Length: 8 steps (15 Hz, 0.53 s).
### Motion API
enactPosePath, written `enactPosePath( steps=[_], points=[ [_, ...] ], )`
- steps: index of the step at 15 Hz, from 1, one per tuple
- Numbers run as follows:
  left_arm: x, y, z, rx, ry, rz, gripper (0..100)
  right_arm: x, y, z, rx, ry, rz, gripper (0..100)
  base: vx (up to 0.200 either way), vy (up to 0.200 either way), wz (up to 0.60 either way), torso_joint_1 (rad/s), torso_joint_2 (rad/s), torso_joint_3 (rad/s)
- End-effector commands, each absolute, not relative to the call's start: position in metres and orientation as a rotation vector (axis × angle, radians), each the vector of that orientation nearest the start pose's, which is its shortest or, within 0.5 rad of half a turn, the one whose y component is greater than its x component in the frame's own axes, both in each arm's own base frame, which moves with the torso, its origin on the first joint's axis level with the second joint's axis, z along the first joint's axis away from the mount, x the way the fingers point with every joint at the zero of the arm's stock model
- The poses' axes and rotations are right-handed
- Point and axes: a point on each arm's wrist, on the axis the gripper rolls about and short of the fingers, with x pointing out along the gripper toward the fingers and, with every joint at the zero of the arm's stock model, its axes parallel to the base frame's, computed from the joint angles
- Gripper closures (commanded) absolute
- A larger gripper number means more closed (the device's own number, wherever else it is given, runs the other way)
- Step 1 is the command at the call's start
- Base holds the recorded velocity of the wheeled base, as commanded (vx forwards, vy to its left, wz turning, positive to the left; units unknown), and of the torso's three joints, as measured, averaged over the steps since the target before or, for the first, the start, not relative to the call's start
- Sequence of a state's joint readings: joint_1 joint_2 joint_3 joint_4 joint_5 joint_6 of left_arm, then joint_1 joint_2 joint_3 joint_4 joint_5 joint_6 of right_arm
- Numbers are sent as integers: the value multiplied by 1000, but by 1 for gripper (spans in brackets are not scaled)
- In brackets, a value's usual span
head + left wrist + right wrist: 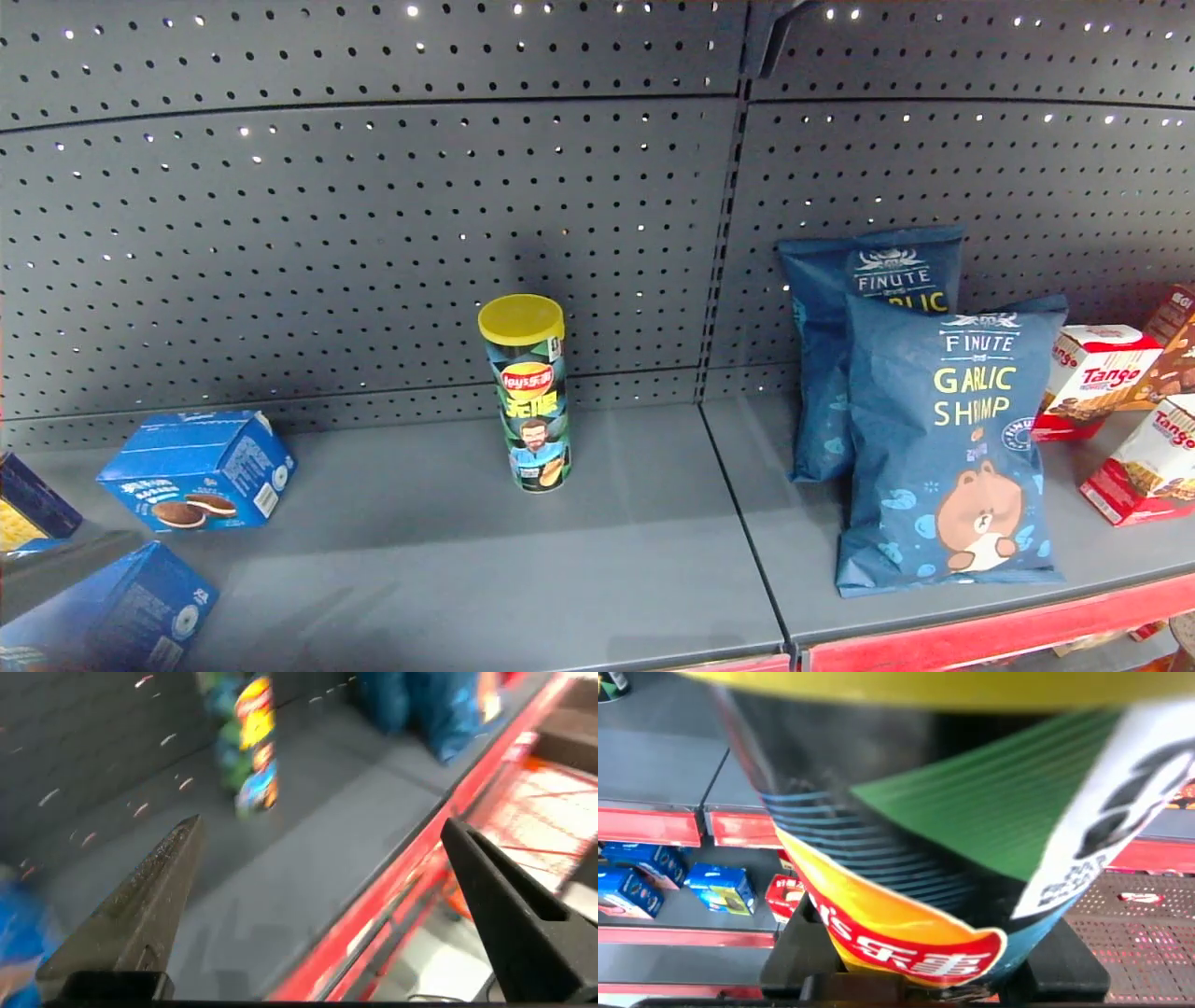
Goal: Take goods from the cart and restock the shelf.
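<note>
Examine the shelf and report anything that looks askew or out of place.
Nothing looks spilled or damaged, but stock is untidy. The blue cookie box at the left sits turned at an angle to the shelf edge, and the red wafer boxes at the right lie tilted differently. The chip can stands upright, alone.

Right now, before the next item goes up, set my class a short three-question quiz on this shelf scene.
1. True or false: the chip can on the shelf lies on its side.
2. How many blue snack bags are on it? A one, B two, C four.
3. Fill in: the left gripper is ____, while the right gripper is shut on a second can.
Key: 1 false, it stands upright; 2 B; 3 open.
</note>
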<state>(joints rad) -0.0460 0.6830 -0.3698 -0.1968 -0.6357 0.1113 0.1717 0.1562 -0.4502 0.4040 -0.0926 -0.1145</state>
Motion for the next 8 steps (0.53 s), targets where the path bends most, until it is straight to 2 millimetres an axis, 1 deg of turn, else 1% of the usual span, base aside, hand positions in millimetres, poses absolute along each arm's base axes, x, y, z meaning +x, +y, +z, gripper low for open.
enactPosePath(
  steps=[1,2,3,4,5,8],
  points=[
    [128,-22,194,35,165,-810,0,-49,-11,161,-128,93,82,100,0,0,0,0,0,0],
    [149,-23,191,44,142,-811,0,-50,-11,163,-127,85,83,100,0,0,0,0,0,0],
    [159,-23,189,49,125,-814,0,-49,-11,164,-127,87,82,100,0,0,0,0,0,0],
    [174,-25,184,48,107,-828,0,-49,-11,165,-127,85,82,100,0,0,0,0,0,0],
    [197,-26,174,36,113,-842,0,-50,-11,165,-126,79,81,100,0,0,0,0,0,0],
    [226,-28,156,33,120,-860,0,-52,-11,166,-123,70,78,100,0,0,0,0,0,0]
  ],
)
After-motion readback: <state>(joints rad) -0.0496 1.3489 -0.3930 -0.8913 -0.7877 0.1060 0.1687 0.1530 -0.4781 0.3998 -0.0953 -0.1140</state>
